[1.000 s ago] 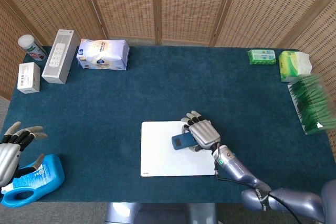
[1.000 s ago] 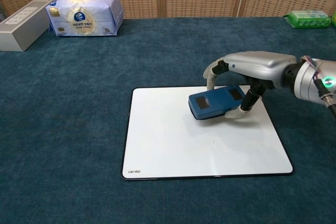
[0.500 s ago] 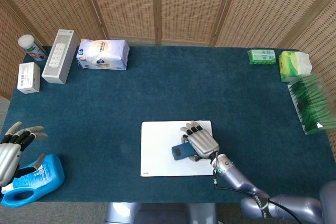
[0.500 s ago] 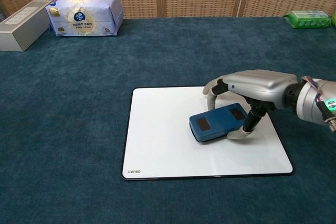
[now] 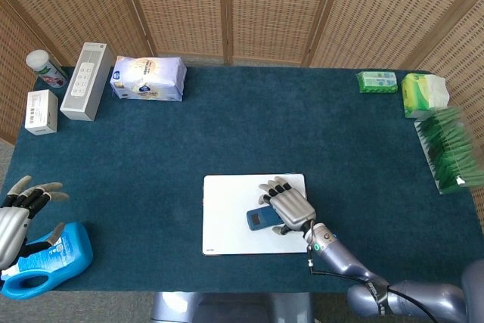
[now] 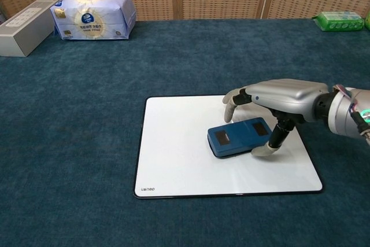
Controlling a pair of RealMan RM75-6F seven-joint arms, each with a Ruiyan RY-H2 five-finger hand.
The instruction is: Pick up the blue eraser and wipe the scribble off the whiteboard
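The whiteboard [image 6: 173, 166] had a tiny gray word printed at its near left corner, but it was too small to read for sure. The writing on the tissue pack [image 6: 92, 17] was too blurry to read.

The flat rectangular whiteboard [image 6: 173, 160] lies on the carpeted table [image 6: 87, 114], near its front edge. The blue block eraser [image 6: 238, 137] rests on the board's right half (under the right hand [image 6: 277, 99]). The left hand [image 5: 15, 217] sits far left, beside a plastic jug [image 5: 49, 259].

A white-capped bottle [image 5: 45, 68], a small white box [image 5: 41, 111], a grey rectangular box [image 5: 88, 81] and a white tissue pack [image 5: 148, 78] line the table's far left. Green packets [image 5: 376, 82] and a green bag [image 5: 423, 94] sit far right; a blue detergent bottle [image 5: 53, 259] lies near left.
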